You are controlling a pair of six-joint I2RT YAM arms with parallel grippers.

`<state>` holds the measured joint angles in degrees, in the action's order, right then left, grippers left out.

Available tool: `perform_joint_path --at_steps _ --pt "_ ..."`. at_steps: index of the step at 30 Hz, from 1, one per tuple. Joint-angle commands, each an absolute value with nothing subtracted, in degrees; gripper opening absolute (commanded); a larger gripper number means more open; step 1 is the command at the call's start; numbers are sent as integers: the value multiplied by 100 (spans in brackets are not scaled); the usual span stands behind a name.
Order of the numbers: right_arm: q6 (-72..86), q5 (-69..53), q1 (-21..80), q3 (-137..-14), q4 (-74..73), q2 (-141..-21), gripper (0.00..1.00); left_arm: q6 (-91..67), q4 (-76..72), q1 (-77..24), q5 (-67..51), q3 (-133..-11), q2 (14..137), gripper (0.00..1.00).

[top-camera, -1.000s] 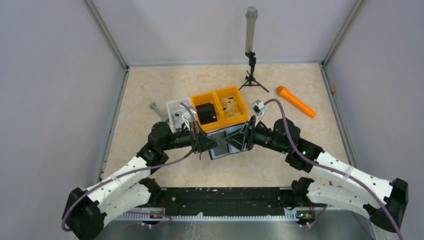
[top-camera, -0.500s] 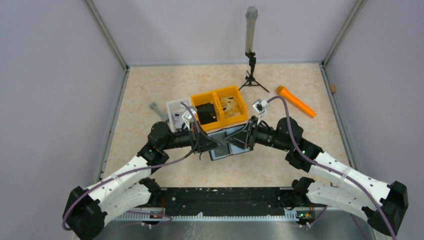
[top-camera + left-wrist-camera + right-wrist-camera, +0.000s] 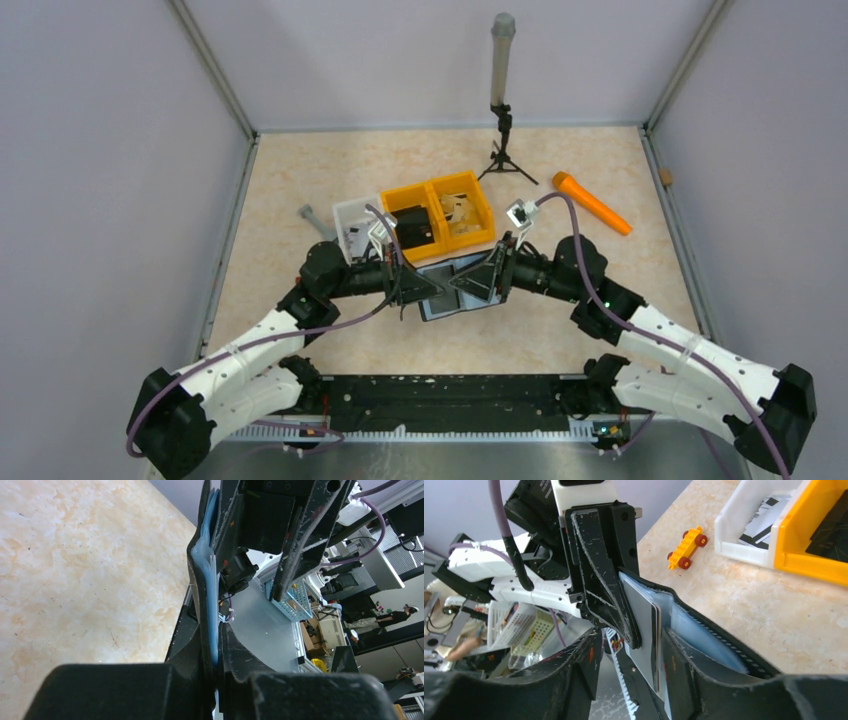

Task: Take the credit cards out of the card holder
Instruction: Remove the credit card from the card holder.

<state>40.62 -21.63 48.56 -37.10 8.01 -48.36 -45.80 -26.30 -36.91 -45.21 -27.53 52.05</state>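
Black outside and pale blue within, the card holder (image 3: 455, 295) is held between the two arms at the centre of the overhead view, just below the orange bin (image 3: 440, 213) and white bin (image 3: 352, 214) on the counter (image 3: 300, 170). The left tool (image 3: 214, 640) is clamped tight on the holder's edge, pinching case and lining together. The right tool (image 3: 631, 640) has its jaws apart, straddling the credit cards (image 3: 644, 625) that stand in the lining, with a gap beside one finger; a yellow toy car (image 3: 686, 547) lies at upper centre of the right wrist view.
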Motion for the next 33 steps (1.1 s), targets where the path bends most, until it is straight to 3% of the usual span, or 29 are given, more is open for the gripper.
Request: perform_joint_path --at_steps 1,11,18,33 --pt "4049 -2028 4757 -3790 930 -4616 43 -4476 -2872 -3718 -4575 -2936 5121 1" --pt "4236 -2437 4730 -3810 1154 -4783 41 -4517 -2917 -3703 -4594 -2922 5116 0" --pt "4035 -1933 4720 -3876 797 -4495 51 -4483 -2814 -3667 -4553 -2908 5080 0" --pt "4270 -2576 4723 -3825 1184 -4967 45 -4624 -3057 -3650 -4734 -2960 5123 0"
